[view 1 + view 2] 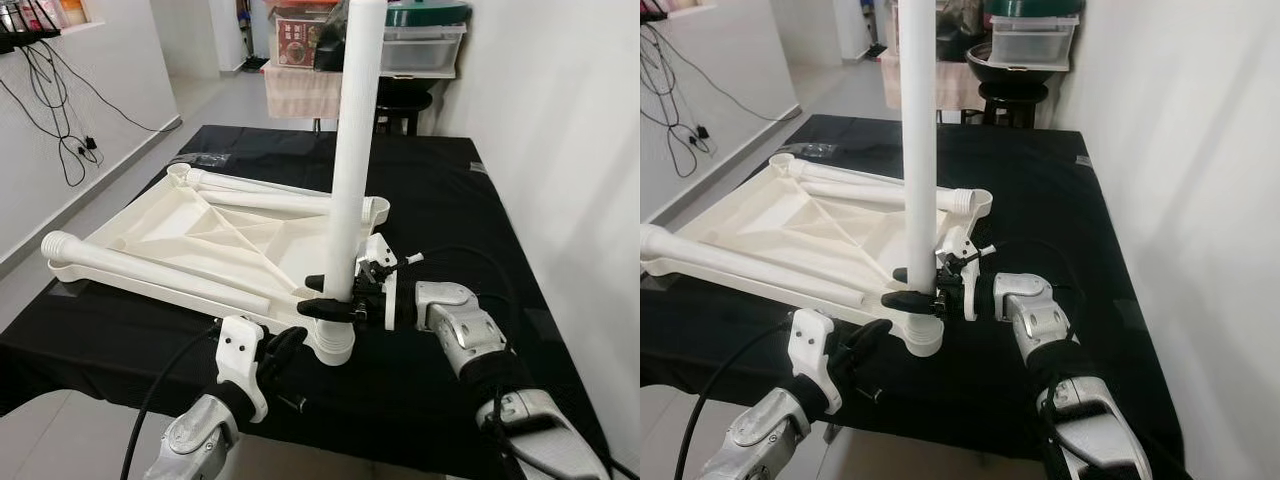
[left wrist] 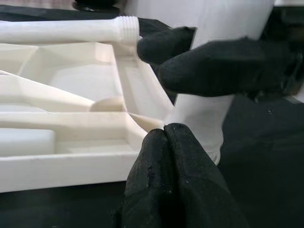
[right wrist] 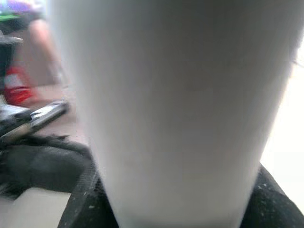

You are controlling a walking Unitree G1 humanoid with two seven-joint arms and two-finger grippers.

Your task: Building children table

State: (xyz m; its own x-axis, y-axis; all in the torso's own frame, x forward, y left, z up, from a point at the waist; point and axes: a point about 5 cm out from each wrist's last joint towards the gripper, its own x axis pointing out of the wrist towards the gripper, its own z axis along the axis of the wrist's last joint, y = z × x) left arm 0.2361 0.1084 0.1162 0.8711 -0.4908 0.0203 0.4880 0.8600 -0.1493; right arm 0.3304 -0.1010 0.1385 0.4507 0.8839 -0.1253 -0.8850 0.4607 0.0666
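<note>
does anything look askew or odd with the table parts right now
Nothing looks damaged. The tabletop lies upside down on the black cloth, with loose legs lying on it. One upright leg stands in the near corner socket, roughly vertical, and the right gripper has its jaws around its base. The left gripper sits shut beside that corner.

Black cloth (image 1: 430,190) covers the work surface. White wall (image 1: 560,110) close along the right side; another white wall (image 1: 100,90) on the left, black cables (image 1: 65,130) hanging down it to a plug near the skirting. Grey tiled floor (image 1: 215,100) runs back to a doorway. Behind: black stool (image 1: 400,100), clear lidded storage box (image 1: 425,45), a cloth-draped shelf (image 1: 300,90) with a red box (image 1: 300,40).
</note>
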